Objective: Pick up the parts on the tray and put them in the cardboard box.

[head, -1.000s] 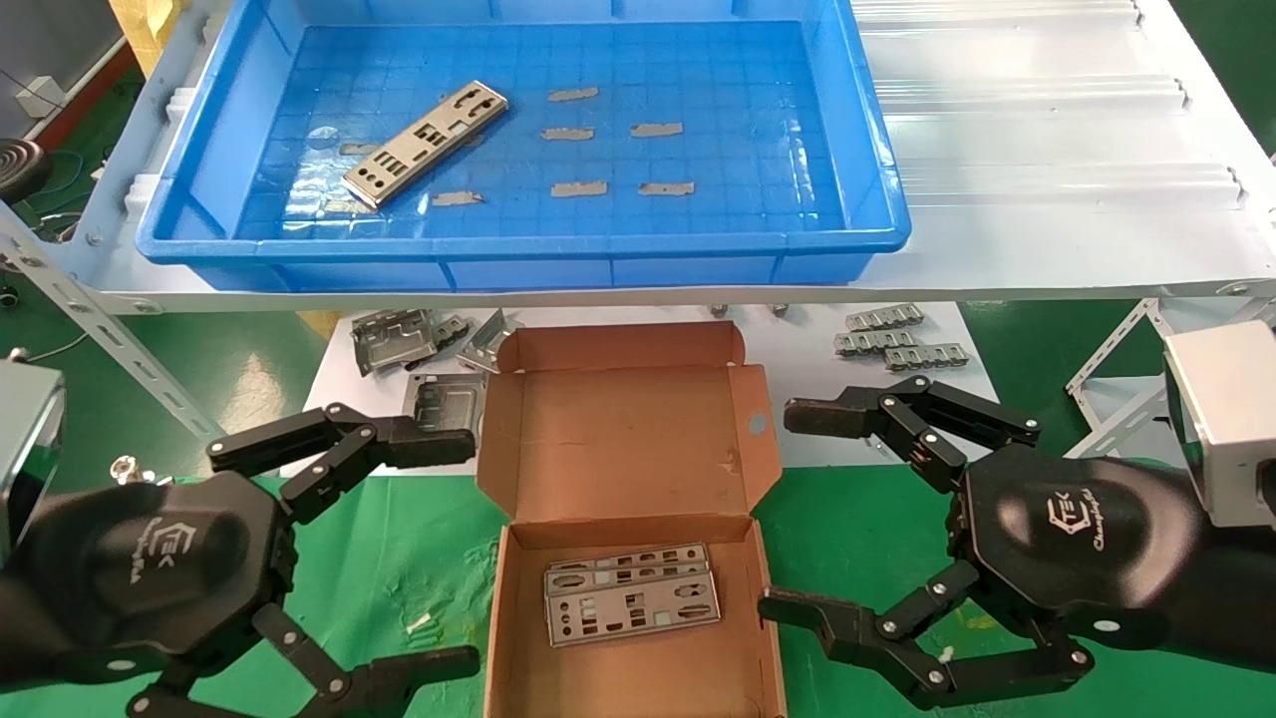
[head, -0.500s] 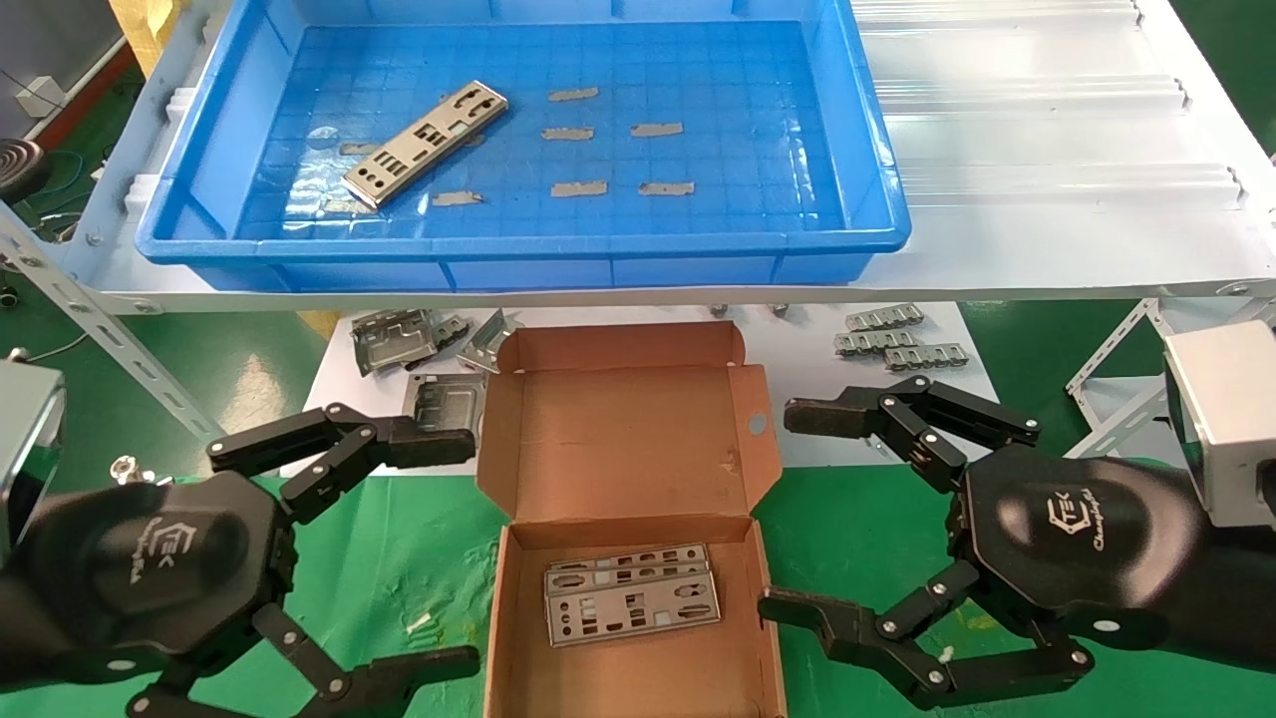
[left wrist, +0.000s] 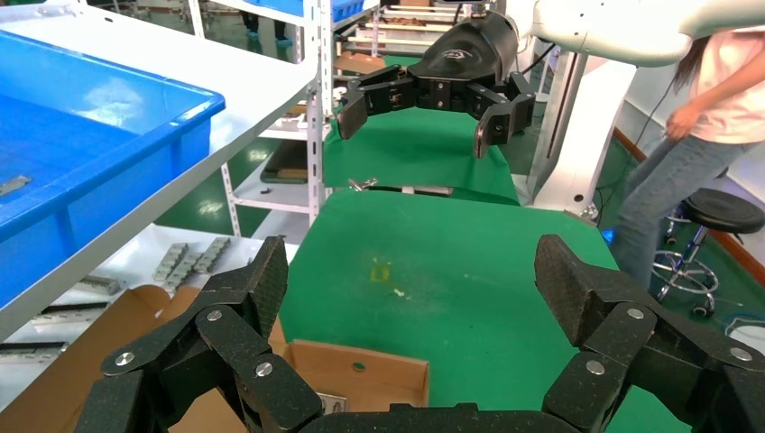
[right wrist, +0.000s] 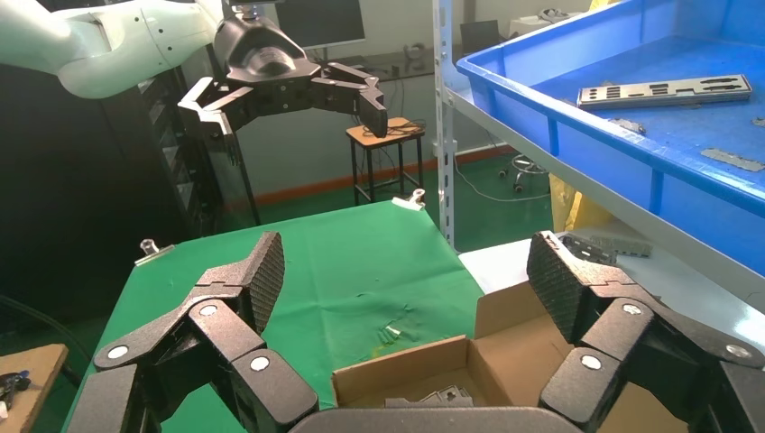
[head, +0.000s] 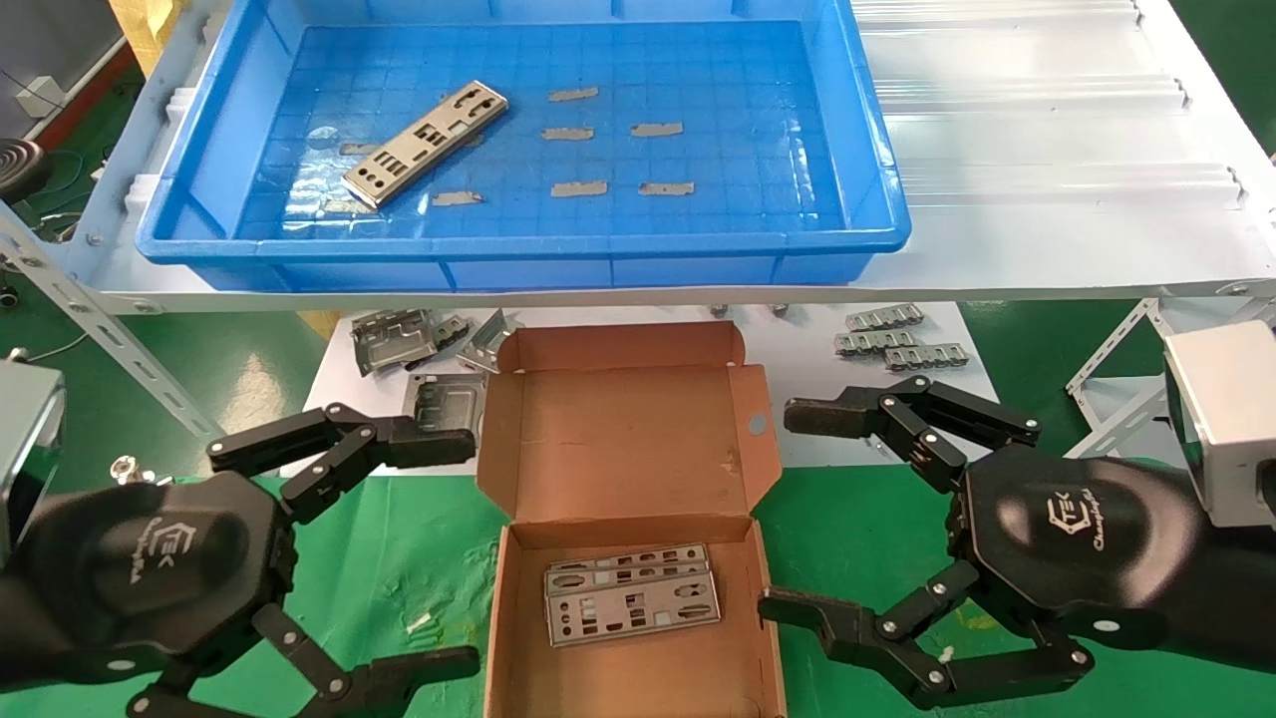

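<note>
One silver punched plate [head: 426, 145] lies slantwise in the left half of the blue tray [head: 867, 150] on the white shelf; it also shows in the right wrist view [right wrist: 664, 91]. The cardboard box [head: 626, 429] stands open on the green mat below, with three plates [head: 632, 595] stacked inside. My left gripper [head: 439, 543] is open and empty, just left of the box. My right gripper [head: 793, 514] is open and empty, just right of the box. Both hover low over the mat.
Several small grey flat patches [head: 608, 140] lie on the tray floor. Grey folded brackets [head: 394, 339] and more [head: 897, 334] lie on the white board behind the box, under the shelf edge [head: 638, 294]. A person [left wrist: 713, 135] stands beyond the mat.
</note>
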